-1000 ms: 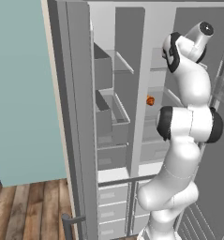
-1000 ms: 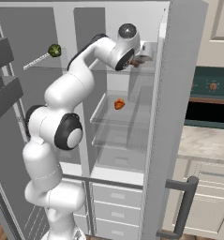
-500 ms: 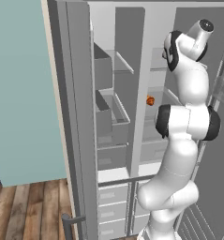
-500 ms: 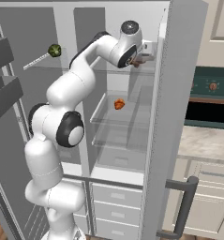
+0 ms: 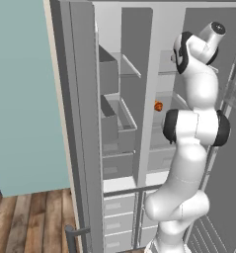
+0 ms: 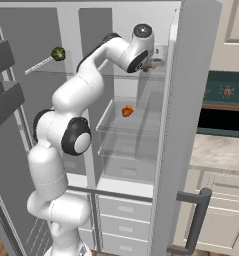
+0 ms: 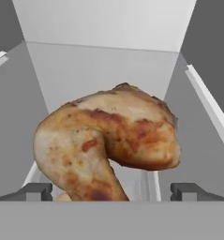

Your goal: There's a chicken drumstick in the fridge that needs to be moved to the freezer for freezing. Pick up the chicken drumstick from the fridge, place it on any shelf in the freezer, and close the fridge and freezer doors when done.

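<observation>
The chicken drumstick [image 7: 108,136], golden-brown with a paler end, lies on the fridge's top glass shelf [image 6: 158,75]. In the hand view it looms close. My gripper [image 7: 113,191] is open, one fingertip low on each side of the drumstick and neither pressing on it. In the right base view the arm reaches up and the gripper [image 6: 150,64] sits inside the fridge at that top shelf. The freezer [image 5: 120,99] is the narrower compartment to the left, with grey bins. Both doors stand open: the fridge door [image 6: 183,125] at the right and the freezer door [image 5: 80,123] at the left.
A small orange-red round item [image 6: 127,111] rests on the fridge's middle shelf below my hand. A green item [image 6: 58,53] sits on the freezer's thin shelf. Drawers [image 6: 123,215] run along the bottom. A counter and a dark oven [image 6: 223,112] lie beyond the fridge door.
The hand has pushed a little further up and into the top shelf toward the drumstick. The jaws stay wide and nothing else has moved.
</observation>
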